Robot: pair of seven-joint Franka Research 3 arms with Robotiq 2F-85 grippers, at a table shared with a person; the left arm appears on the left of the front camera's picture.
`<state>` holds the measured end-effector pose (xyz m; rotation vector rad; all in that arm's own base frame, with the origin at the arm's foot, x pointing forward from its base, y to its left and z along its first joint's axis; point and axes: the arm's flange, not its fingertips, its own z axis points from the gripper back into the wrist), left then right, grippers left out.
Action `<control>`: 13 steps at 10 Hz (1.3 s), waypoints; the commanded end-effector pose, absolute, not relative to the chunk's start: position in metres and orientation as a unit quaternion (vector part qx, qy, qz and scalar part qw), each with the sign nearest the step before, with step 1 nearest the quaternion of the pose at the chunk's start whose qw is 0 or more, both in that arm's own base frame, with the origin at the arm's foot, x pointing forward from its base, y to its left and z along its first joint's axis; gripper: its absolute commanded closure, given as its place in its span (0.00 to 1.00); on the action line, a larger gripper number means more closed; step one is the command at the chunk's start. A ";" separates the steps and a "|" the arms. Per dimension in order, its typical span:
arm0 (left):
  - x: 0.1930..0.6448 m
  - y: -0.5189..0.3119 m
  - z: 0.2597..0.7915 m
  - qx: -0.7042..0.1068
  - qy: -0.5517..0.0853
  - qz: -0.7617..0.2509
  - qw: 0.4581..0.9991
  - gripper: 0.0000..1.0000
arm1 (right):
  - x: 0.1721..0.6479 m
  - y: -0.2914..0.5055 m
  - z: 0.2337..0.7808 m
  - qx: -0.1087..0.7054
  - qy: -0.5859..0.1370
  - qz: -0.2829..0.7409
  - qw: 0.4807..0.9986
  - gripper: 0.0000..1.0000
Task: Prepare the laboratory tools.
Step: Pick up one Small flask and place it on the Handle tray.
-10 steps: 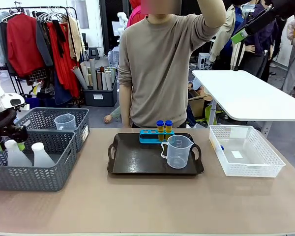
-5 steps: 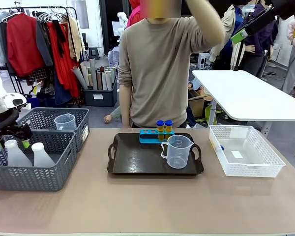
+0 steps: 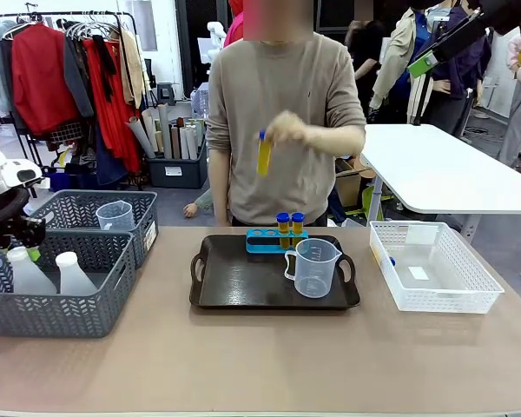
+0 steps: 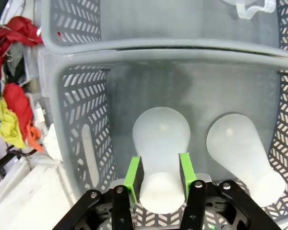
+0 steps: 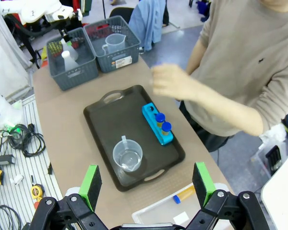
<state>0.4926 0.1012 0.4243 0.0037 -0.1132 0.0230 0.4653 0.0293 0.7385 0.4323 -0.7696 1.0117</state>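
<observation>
1. The raised tube (image 3: 263, 156) is amber-yellow with a blue cap, as are the two racked tubes (image 3: 290, 223). Their rack (image 3: 262, 240) is bright blue.
2. The tray (image 3: 234, 278) is dark brown-black, and the measuring jug (image 3: 313, 268) is clear.
3. The flask (image 4: 161, 136) and the second flask (image 4: 235, 141) are translucent white.
4. The two baskets (image 3: 52, 317) are grey with a chevron cut-out pattern. The third basket (image 3: 434, 300) is white with a fine grid.
5. The left jaws and right jaws are black with green pads (image 4: 132, 175).
6. The counter (image 3: 260, 365) is tan.

Left hand (image 4: 158, 171) pinching (flask (image 4: 161, 139) neck), right hand (image 5: 147, 181) spread wide
</observation>
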 end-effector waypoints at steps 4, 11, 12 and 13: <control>0.491 0.102 0.456 0.008 -0.058 0.032 0.998 1.00 | 0.464 0.030 0.739 0.199 -0.358 0.470 0.782 0.00; 0.507 0.078 0.667 0.025 -0.091 -0.013 0.995 1.00 | 0.464 0.030 0.739 0.199 -0.358 0.470 0.782 0.00; 0.508 0.076 0.695 0.030 -0.112 -0.022 0.993 1.00 | 0.464 0.030 0.739 0.199 -0.358 0.470 0.782 0.00; 0.507 0.075 0.717 0.033 -0.126 -0.034 0.991 1.00 | 0.464 0.030 0.739 0.199 -0.358 0.470 0.782 0.00</control>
